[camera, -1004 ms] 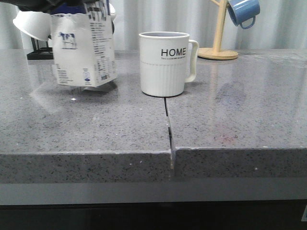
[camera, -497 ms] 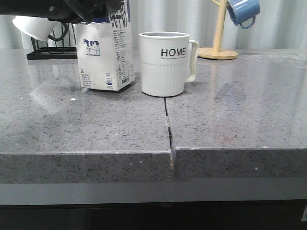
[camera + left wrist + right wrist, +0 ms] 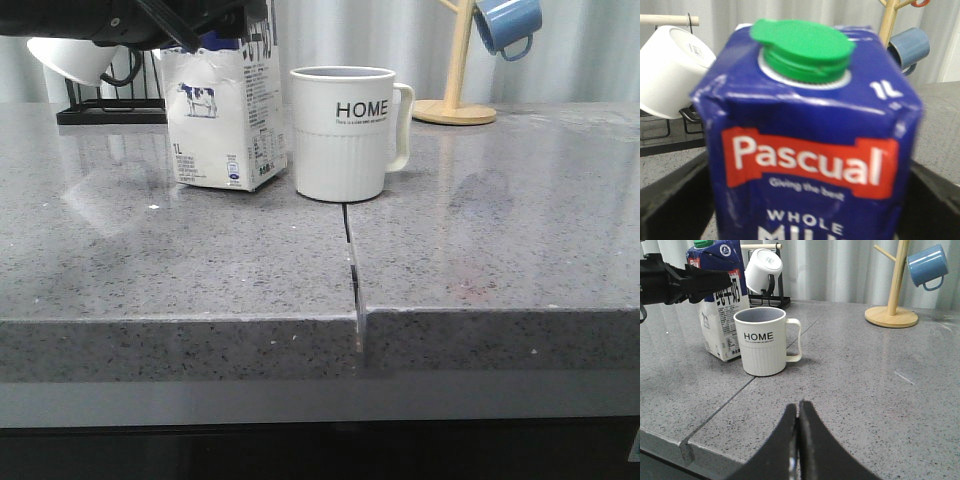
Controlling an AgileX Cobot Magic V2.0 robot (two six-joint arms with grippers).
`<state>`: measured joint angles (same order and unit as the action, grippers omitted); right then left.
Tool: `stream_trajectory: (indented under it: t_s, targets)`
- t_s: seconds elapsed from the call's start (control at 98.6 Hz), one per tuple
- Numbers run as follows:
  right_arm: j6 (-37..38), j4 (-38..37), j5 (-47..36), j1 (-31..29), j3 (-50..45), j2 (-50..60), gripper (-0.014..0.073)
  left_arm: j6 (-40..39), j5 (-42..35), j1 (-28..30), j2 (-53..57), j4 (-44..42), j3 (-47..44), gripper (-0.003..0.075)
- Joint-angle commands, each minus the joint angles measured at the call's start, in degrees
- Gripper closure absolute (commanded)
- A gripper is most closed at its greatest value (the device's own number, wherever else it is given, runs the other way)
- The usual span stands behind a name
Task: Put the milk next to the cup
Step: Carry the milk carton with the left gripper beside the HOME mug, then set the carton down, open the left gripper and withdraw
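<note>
The milk [image 3: 225, 120], a white carton with a cow picture and a blue top, stands upright on the grey counter just left of the cup [image 3: 345, 130], with a small gap between them. The cup is a white "HOME" mug with its handle to the right. My left gripper [image 3: 215, 25] is opening around the milk's top; the carton [image 3: 810, 125] fills the left wrist view between the dark fingers [image 3: 670, 200]. The right wrist view shows the milk [image 3: 720, 335], the cup [image 3: 762, 342] and the left gripper [image 3: 715, 280]. My right gripper [image 3: 799, 407] is shut and empty, well above the counter in front of the cup.
A wooden mug tree [image 3: 455, 60] with a blue mug [image 3: 507, 22] stands at the back right. A black rack [image 3: 100, 112] with a white mug [image 3: 68, 52] is at the back left. A seam [image 3: 350, 260] runs from the cup to the counter's front edge.
The milk has come down from a tilted hold at the left and moved right. It now stands upright on the counter beside the cup. The right arm has not moved.
</note>
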<state>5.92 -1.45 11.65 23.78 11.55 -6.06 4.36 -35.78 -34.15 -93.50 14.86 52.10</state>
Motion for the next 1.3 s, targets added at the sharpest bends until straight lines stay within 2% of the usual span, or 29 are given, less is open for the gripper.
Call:
stream_trajectory:
  t_s: [0.0, 0.335, 0.659, 0.73, 0.801, 0.872, 0.973, 1.125, 1.287]
  targets:
    - [-0.37, 0.01, -4.16, -0.03, 1.54, -0.59, 0.0652, -0.64, -3.73, -0.42, 2.36, 0.11, 1.73, 0.0095]
    - [-0.37, 0.01, -4.16, -0.03, 1.54, -0.59, 0.0652, -0.64, -1.12, -0.42, 6.98, 0.01, -0.37, 0.0094]
    - [-0.37, 0.01, -4.16, -0.03, 1.54, -0.59, 0.0652, -0.64, -1.12, -0.42, 13.43, 0.01, -6.39, 0.0095]
    - [-0.37, 0.01, -4.16, -0.03, 1.54, -0.59, 0.0652, -0.64, -1.22, -0.42, 15.62, 0.01, -8.09, 0.0115]
    - [-0.37, 0.01, -4.16, -0.03, 1.54, -0.59, 0.0652, -0.16, -1.22, -0.29, 18.17, 0.61, -9.88, 0.0165]
    - [-0.37, 0.01, -4.16, -0.03, 1.54, -0.59, 0.0652, 1.71, -1.1, 0.04, 20.99, 2.29, -11.65, 0.0254]
    - [-0.37, 0.01, -4.16, -0.03, 1.54, -0.59, 0.0652, 6.63, 0.49, 1.05, 25.28, 5.03, -13.75, 0.0446]
    - [-0.37, 0.01, -4.16, -0.03, 1.54, -0.59, 0.0652, 10.41, 7.41, 4.84, 32.74, 6.08, -15.96, 0.0734]
    - [-0.37, 0.01, -4.16, -0.03, 1.54, -0.59, 0.0652, 12.09, 17.01, 11.63, 40.86, 6.08, -17.14, 0.0741]
